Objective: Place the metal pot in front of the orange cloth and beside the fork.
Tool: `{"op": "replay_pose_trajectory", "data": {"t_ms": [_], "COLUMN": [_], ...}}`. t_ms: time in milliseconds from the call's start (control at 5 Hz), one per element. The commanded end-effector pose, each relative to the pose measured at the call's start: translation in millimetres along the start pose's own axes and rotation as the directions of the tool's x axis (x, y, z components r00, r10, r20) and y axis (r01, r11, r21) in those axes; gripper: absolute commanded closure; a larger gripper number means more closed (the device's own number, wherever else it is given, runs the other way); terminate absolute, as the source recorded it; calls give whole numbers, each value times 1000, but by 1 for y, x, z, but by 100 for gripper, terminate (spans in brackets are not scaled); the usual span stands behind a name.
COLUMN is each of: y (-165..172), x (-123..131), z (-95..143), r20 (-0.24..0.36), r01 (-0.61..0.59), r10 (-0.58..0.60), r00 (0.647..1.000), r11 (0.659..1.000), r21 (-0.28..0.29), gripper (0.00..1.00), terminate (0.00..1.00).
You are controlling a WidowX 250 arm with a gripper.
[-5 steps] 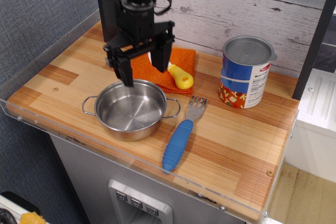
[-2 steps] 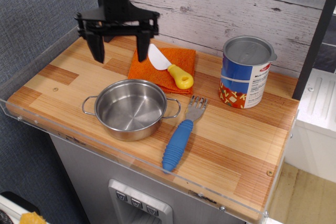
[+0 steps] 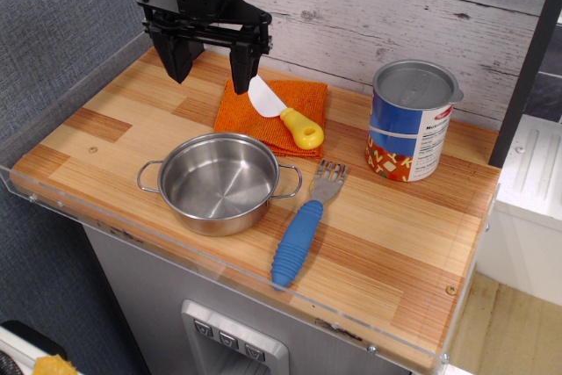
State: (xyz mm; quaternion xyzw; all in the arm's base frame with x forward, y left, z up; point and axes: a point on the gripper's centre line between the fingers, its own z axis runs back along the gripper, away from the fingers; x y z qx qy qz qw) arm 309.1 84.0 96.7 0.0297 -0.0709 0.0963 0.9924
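The claw (image 3: 209,63) has shifted right and toward the back wall since the earlier frame, its fingers apart and holding nothing. The pot (image 3: 218,182) sits near the surface's (image 3: 395,243) front edge, just before the cloth (image 3: 263,110), with the fork (image 3: 303,221) beside it.

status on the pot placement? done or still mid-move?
Looks done: the shallow shiny steel pot sits on the wooden counter in front of the square orange cloth, its handle right beside the blue-handled toy fork. In hand: nothing; the black gripper hangs open and empty above the back of the counter. Left: nothing visible, except perhaps parking the arm.
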Motion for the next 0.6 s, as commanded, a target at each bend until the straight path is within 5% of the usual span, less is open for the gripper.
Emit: {"op": "replay_pose_trajectory", "data": {"t_ms": [0, 200, 400], "y": [9, 9, 9], "x": [31, 31, 31], "z": [0, 0, 0], "r20": [33, 33, 33], "r01": [34, 34, 34], "r10": [-37, -37, -37], "r00": [999, 999, 999], "r11": [997, 997, 997], "r21": [71, 71, 71], "gripper": [0, 0, 0], "terminate": [0, 0, 100]}}
